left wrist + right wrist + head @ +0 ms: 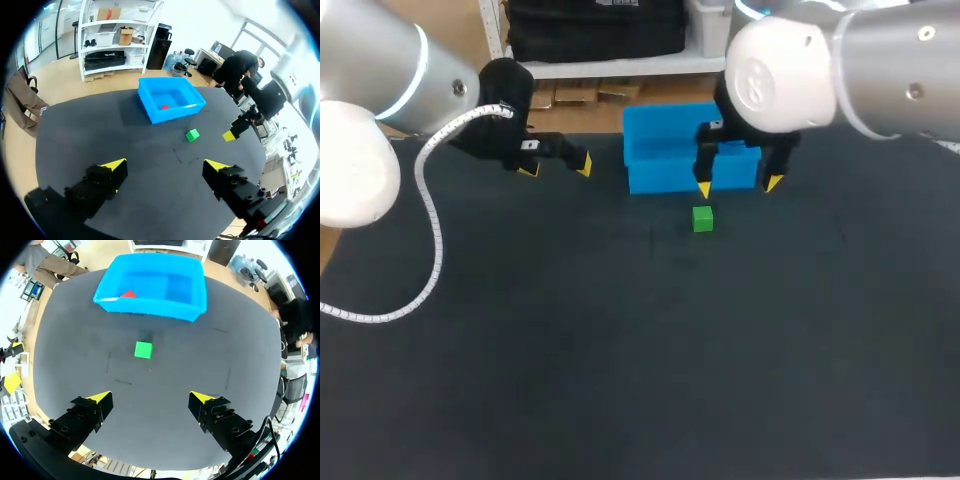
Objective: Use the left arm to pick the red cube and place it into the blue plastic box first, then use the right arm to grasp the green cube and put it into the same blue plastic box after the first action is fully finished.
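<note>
L gripper (556, 167) hangs near the table's (620, 350) back edge, left of the box (660, 178), fingers wide apart, nothing in them. Red cube (128, 293) lies inside the box, mid back edge. Green cube (702, 219) sits just in front of it. R gripper (738, 186) is over the box's front wall, fingers spread, empty.

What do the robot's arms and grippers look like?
The left arm and right arm are thick, round and silver-grey with big white joints. The left has a glowing blue ring and a white coiled cable hanging from it. The left gripper and right gripper are black, each with two fingers ending in bright yellow tips.
</note>
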Controlling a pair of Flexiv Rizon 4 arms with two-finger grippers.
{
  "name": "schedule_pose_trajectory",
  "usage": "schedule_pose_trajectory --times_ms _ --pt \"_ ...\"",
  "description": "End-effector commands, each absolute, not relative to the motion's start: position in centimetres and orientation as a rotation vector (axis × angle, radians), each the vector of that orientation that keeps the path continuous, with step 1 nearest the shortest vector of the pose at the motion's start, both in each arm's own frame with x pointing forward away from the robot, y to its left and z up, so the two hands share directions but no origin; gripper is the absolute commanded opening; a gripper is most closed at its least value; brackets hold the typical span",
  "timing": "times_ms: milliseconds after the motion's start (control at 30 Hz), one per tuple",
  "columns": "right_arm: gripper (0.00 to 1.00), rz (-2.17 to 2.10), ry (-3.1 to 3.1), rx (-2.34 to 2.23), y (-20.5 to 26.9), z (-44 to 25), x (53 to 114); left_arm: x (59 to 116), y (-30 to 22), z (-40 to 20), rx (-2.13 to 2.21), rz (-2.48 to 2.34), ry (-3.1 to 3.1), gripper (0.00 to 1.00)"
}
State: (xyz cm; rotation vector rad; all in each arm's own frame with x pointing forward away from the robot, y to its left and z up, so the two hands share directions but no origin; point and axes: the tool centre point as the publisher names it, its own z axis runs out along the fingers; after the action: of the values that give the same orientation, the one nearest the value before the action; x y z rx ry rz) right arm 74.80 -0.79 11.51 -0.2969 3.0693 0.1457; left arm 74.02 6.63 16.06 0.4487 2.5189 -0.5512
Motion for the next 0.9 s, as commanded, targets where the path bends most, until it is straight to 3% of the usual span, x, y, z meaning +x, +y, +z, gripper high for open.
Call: schedule_pose_trajectory --times_ms 33,900 --pt "1.0 0.139 3.1 -0.292 -0.1 10.9 75.7 74.0 6.8 16.0 0.452 -0.559 2.515 1.0" --pt "1.0 0.125 3.123 -0.273 2.4 6.5 77.0 74.0 6.8 16.0 0.452 -0.559 2.515 1.0"
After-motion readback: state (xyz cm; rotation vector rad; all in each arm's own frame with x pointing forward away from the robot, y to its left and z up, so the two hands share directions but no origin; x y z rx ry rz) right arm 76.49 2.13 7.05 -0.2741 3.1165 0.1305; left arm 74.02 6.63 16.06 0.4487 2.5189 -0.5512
